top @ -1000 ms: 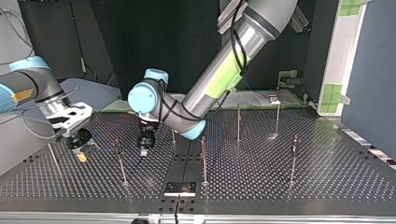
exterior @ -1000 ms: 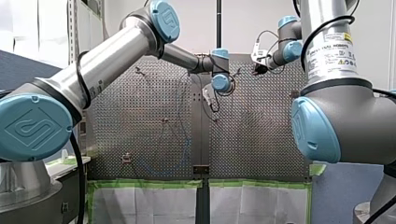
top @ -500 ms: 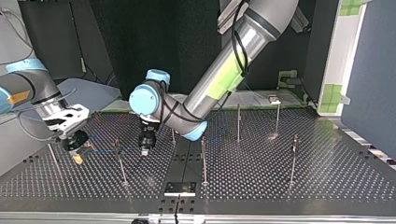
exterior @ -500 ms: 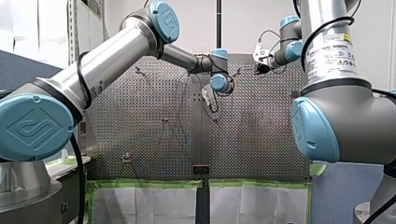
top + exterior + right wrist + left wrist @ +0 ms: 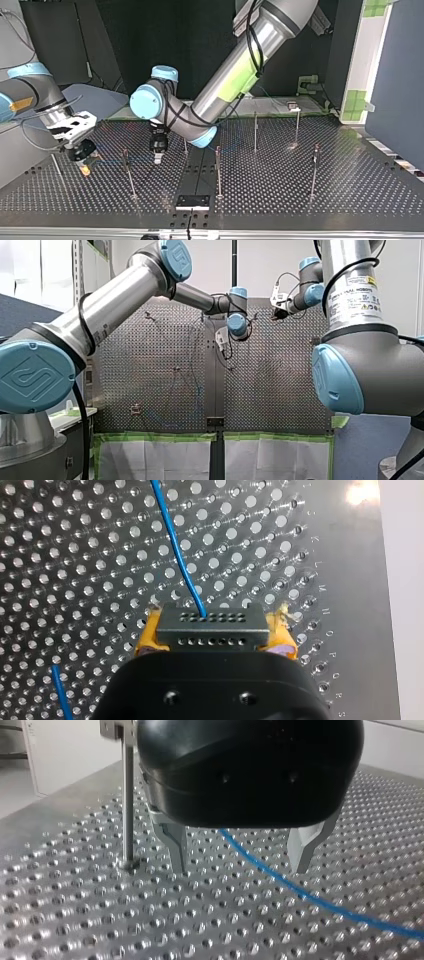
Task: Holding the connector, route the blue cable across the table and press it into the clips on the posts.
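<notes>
In the top view my left arm (image 5: 235,75) slants in from 1 o'clock toward 8 o'clock. Its wrist is bent so that the left gripper (image 5: 157,159) points straight down, with metal fingers (image 5: 172,842) spread wide apart and gripping nothing. My right arm (image 5: 30,92) enters at 9 o'clock, and the right gripper (image 5: 210,630) tips downward with its yellow pads (image 5: 144,641) clamped on the connector (image 5: 210,625).

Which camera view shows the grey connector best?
The right wrist view: the dark grey rectangular connector sits close between my right gripper's yellow pads, with the thin blue cable leaving its face. The top view shows only a yellow speck under that gripper; the front view is too far; the left wrist view shows only cable.
</notes>
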Available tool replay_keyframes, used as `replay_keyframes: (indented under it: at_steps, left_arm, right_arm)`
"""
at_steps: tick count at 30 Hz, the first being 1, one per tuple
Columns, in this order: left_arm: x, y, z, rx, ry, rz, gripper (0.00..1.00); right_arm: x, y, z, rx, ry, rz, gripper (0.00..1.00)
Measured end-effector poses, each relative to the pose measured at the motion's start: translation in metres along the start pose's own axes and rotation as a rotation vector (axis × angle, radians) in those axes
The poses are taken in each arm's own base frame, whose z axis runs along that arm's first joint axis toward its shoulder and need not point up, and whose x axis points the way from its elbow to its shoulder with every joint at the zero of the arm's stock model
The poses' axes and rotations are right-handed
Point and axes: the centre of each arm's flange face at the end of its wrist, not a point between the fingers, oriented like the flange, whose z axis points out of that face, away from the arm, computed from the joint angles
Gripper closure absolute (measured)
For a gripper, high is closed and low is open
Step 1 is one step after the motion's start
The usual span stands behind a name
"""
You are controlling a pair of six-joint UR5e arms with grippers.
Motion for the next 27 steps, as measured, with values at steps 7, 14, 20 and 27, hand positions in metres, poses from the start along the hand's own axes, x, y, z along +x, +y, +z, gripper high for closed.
replay_keyframes:
  at_steps: [7, 14, 20, 27]
  left_arm:
    - [-0.011, -0.013, -0.027, 0.043, 0.028, 0.013, 0.00]
    - [-0.025, -0.027, -0.056, 0.088, 0.029, 0.014, 0.00]
    - [-0.043, -0.028, -0.076, 0.091, -0.004, 0.019, 0.00]
    - [-0.062, -0.018, -0.097, 0.039, -0.032, 0.060, 0.00]
  right_arm:
    - [-0.001, -0.002, 0.000, 0.004, -0.002, 0.000, 1.00]
    - [-0.001, -0.003, 0.000, 0.007, -0.004, 0.001, 1.00]
    - [-0.002, -0.005, 0.001, 0.009, -0.005, 0.000, 1.00]
    - [-0.002, -0.006, 0.001, 0.011, -0.006, -0.001, 1.00]
